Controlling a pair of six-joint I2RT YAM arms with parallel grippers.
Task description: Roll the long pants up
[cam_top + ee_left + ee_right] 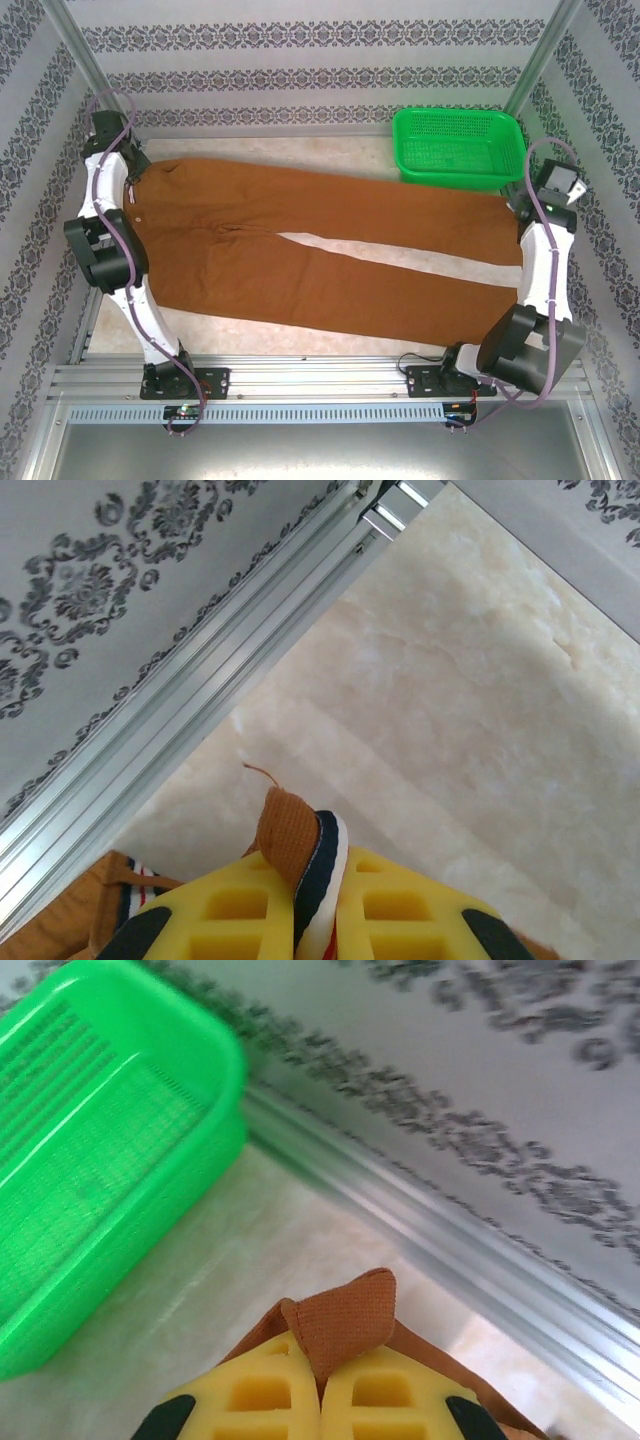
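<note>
The long pants (300,250) stretch across the table with their far edge held up, rust-brown, waist at the left and both legs running right. My left gripper (130,170) sits at the waist's far corner. In the left wrist view its yellow fingers (240,910) are shut on the waistband (285,830), where a navy, white and red striped lining shows. My right gripper (522,208) is at the far leg's hem. Seen from the right wrist, the gripper (320,1385) is shut on a fold of the brown cloth (345,1325).
A green basket (460,148) stands at the back right, close to the right gripper and to the left of it in the right wrist view (90,1160). Aluminium frame rails (200,680) and patterned walls ring the pale table (450,730).
</note>
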